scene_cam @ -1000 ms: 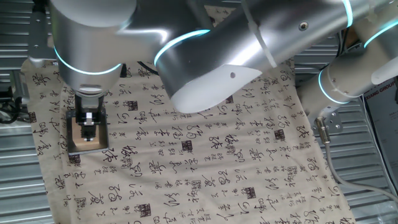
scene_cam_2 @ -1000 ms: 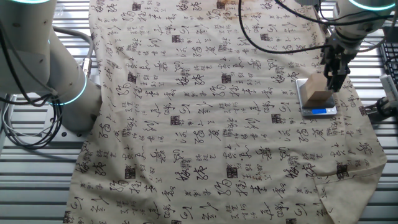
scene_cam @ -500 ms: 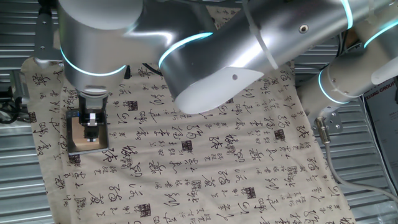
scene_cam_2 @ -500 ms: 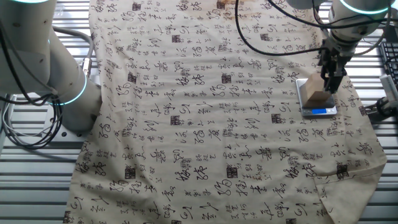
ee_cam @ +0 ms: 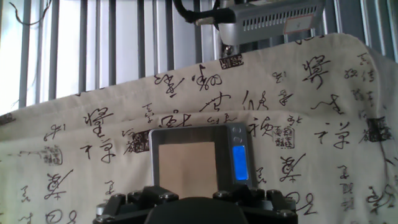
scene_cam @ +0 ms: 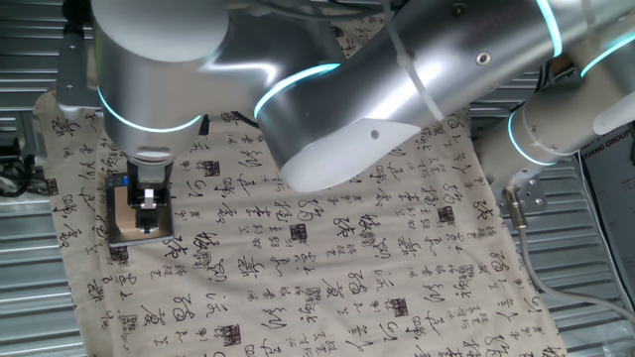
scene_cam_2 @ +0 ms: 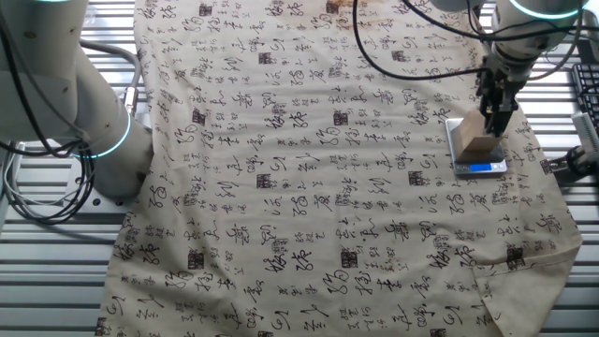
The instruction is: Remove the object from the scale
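The tan wood-coloured block (scene_cam: 134,220) lies on the dark scale (scene_cam: 117,238) at the left of the patterned cloth. In the other fixed view the block (scene_cam_2: 477,142) sits on the scale (scene_cam_2: 457,140), whose blue display (scene_cam_2: 481,168) faces the near edge. The hand view looks straight down on the block (ee_cam: 186,163) and the scale's lit display (ee_cam: 239,163). My gripper (scene_cam: 147,203) hangs just above the block, also shown in the other fixed view (scene_cam_2: 493,114). Its fingers look slightly apart and hold nothing. The fingertips are hidden in the hand view.
The cloth (scene_cam_2: 309,168) covers the table, with slatted metal (scene_cam_2: 56,271) around it. The arm's large silver links (scene_cam: 397,89) hang over the middle of the cloth. A grey box (ee_cam: 273,18) stands beyond the cloth's far edge. A keyboard edge (scene_cam_2: 588,94) lies at the right.
The gripper has shifted slightly and come down a little above the block. The block and the scale have not moved.
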`<action>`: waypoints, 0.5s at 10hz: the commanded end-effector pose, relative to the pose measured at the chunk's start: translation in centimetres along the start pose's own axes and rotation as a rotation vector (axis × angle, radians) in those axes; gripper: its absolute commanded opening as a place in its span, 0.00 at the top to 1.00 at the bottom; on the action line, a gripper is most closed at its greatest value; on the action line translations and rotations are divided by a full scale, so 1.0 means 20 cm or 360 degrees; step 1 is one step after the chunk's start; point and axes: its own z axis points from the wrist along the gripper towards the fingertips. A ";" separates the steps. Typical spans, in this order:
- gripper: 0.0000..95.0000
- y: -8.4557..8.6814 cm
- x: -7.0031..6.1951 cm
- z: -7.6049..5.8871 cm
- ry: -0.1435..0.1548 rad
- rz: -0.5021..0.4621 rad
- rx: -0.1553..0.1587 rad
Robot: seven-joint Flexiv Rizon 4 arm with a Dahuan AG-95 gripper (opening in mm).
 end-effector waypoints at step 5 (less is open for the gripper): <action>0.20 -0.01 0.01 0.07 0.0002 -0.0007 -0.0010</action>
